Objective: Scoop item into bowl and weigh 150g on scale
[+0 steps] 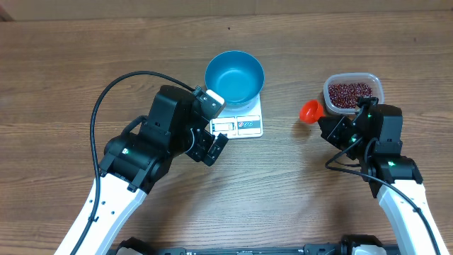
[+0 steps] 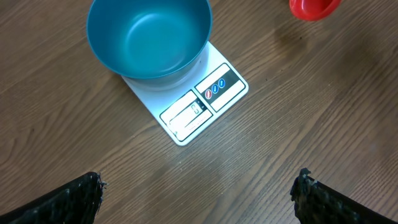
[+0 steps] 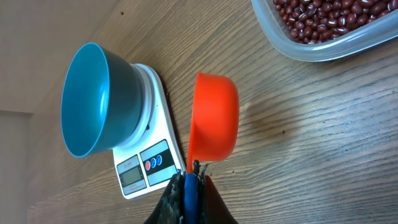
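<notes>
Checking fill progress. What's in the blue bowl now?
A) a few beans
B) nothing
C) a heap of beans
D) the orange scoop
B: the blue bowl on the scale is bare inside; beans sit in the clear tub, orange scoop in the right gripper.

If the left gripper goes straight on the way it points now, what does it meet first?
Probably the bare wooden table just short of the flat white rectangular scale; depth is unclear, so perhaps the scale itself.

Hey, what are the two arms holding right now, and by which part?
The right end effector is shut on the orange scoop, pinching its handle end. The left end effector is open and holds nothing.
</notes>
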Robot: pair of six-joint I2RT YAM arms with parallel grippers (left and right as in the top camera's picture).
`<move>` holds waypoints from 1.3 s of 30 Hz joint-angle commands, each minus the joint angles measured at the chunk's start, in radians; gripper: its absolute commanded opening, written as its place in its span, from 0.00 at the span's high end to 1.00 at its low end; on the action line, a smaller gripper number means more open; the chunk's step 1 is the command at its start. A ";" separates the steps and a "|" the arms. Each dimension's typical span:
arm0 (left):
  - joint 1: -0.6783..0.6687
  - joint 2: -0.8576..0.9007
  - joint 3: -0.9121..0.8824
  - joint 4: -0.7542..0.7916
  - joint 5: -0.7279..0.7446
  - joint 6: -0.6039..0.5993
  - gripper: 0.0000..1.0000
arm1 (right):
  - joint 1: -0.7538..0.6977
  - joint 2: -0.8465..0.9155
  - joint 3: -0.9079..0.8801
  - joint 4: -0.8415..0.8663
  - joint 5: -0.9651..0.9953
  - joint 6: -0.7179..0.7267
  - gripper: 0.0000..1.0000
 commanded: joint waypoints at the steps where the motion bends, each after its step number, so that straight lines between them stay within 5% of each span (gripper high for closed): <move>1: 0.003 0.000 -0.003 0.001 0.000 0.019 0.00 | -0.002 -0.014 0.033 0.005 -0.008 -0.009 0.96; 39: 0.003 0.000 -0.003 0.001 0.000 0.019 0.01 | -0.002 -0.014 0.104 -0.023 -0.071 -0.060 0.96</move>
